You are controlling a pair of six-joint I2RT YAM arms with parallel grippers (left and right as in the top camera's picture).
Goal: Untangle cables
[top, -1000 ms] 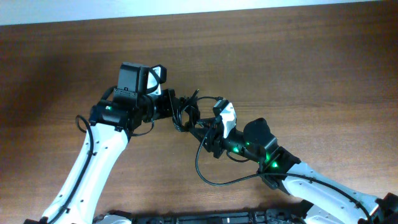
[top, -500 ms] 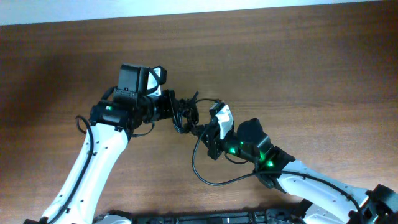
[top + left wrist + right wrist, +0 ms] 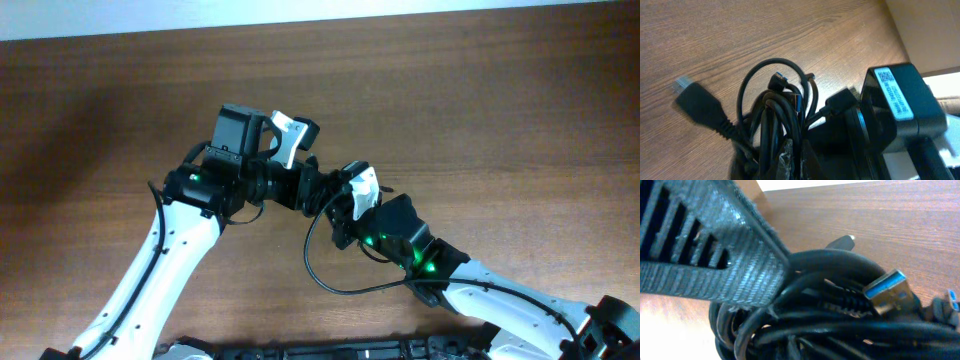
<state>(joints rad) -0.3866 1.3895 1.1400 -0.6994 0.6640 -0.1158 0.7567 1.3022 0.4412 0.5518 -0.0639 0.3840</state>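
Observation:
The cables (image 3: 780, 115) are one knotted bundle of thin black cords, held between my two grippers at the table's middle. In the overhead view only a bit of the bundle (image 3: 318, 190) shows between the arms. My left gripper (image 3: 796, 162) is shut on cords at the bundle's lower part; it also shows in the overhead view (image 3: 300, 186). A black plug (image 3: 700, 104) sticks out to the left. My right gripper (image 3: 338, 208) presses into the bundle from the right. In the right wrist view the cords (image 3: 830, 330) fill the jaws and hide the fingertips; a silvery, blue-tipped plug (image 3: 887, 293) points up and left.
The wooden table (image 3: 500, 110) lies all around. The right arm's thicker black wire (image 3: 318, 275) loops toward the front edge. The right wrist's black body with a white label (image 3: 895, 97) sits close beside the bundle. A grey ridged pad (image 3: 705, 245) crosses the upper left of the right wrist view.
My left arm has moved right and turned at the wrist, closing the gap to the right gripper. The right gripper has sunk a little. The bundle is now squeezed between them.

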